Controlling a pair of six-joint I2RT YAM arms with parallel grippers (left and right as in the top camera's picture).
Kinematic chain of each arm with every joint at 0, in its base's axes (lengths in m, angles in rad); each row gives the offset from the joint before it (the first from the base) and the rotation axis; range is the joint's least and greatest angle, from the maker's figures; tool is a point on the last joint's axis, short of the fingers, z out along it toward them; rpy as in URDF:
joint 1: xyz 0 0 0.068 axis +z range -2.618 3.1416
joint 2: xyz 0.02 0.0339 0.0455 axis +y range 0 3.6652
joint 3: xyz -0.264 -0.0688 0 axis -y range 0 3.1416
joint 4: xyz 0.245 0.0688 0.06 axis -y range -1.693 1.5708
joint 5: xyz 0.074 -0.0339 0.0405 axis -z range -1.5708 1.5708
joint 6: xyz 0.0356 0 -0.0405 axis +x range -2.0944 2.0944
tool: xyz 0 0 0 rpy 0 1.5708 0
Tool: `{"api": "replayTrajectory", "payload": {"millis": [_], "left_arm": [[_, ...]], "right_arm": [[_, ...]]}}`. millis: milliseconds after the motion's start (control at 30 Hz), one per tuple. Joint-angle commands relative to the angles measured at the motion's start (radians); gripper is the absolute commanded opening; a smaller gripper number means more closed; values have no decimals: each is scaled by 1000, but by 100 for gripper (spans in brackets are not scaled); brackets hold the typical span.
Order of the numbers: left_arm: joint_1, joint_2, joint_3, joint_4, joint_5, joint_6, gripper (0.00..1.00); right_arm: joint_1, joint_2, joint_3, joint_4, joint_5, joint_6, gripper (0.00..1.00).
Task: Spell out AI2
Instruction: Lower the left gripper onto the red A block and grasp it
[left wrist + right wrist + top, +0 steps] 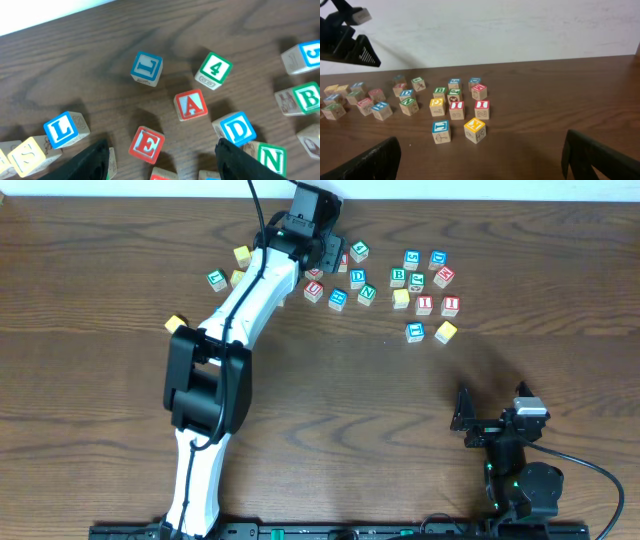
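The red A block [190, 105] lies flat in the left wrist view, just beyond my left gripper [162, 167], which is open and empty above a red E block [146, 144]. In the overhead view that gripper [325, 250] hovers over the left block cluster at the table's far side and partly hides the A. Two red I blocks [425, 305] [450, 305] sit side by side in the right cluster, and also show in the right wrist view [456, 109]. I cannot make out a 2 block. My right gripper [480, 165] is open and empty, raised at the near right [470, 420].
Around the A lie a green 4 [214, 70], a blue D [238, 129], a green N [270, 157] and a blue L [61, 130]. A blue block [441, 131] and a yellow block [475, 129] are nearest the right gripper. A lone yellow block [176, 323] sits left of the left arm.
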Motion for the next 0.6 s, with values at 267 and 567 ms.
{"api": "replayTrajectory", "payload": {"millis": [267, 567], "left_arm": [[-96, 144, 338, -186, -175, -122, 67], [-89, 239, 340, -134, -164, -180, 65]], "right_arm": [[14, -5, -4, -1, 11, -8, 99], [14, -5, -4, -1, 11, -8, 99]]}}
